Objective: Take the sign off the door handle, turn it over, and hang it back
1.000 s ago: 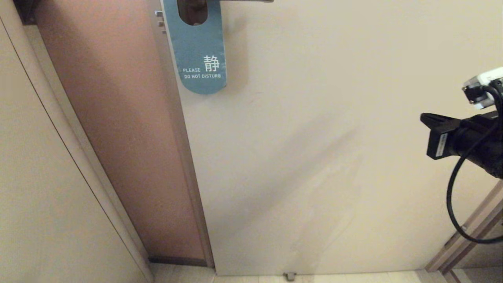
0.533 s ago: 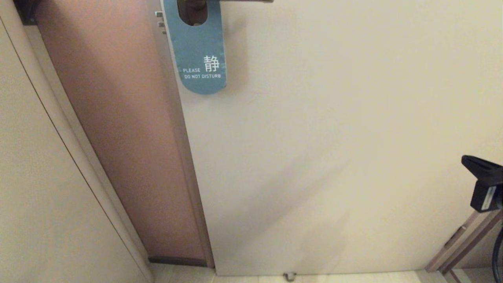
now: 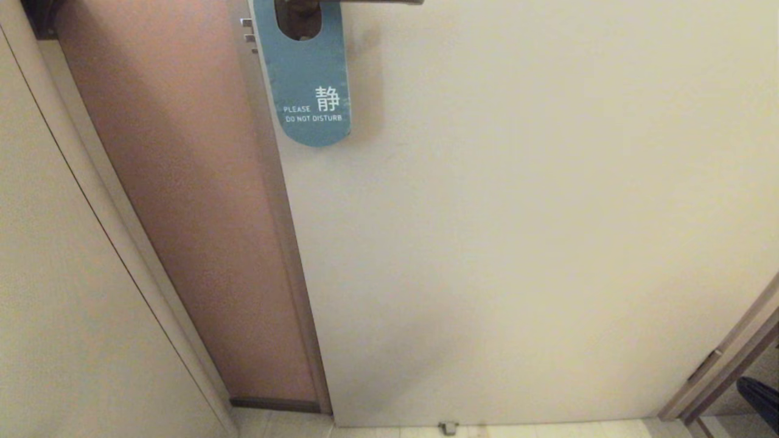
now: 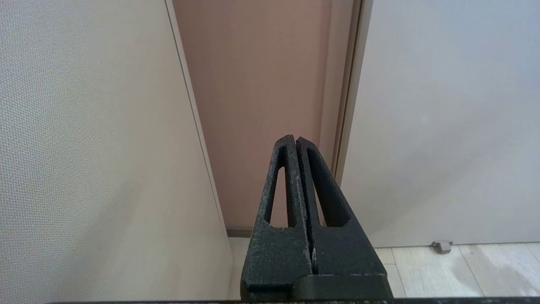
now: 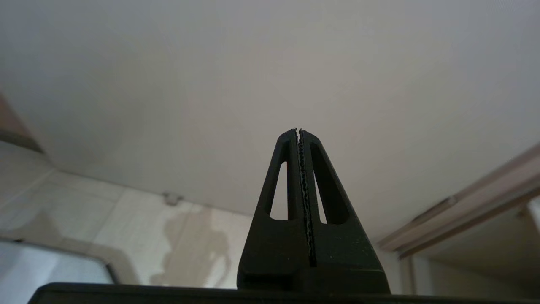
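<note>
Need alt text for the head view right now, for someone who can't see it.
A teal "DO NOT DISTURB" sign hangs from the door handle at the top of a cream door. No gripper is near it.

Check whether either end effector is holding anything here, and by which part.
Nothing is held. The left end effector and right end effector are both shut and empty; the sign hangs on the door handle.

We see left gripper [image 4: 297, 141] in left wrist view: 2 black fingers [image 4: 283, 181] pressed together, nothing between. Right gripper [image 5: 298, 131] same in right wrist view: 2 fingers [image 5: 325, 185] closed tight, empty. In head view only dark sliver of right arm [image 3: 761, 394] shows, at bottom right corner. Left arm out of head view.
</note>
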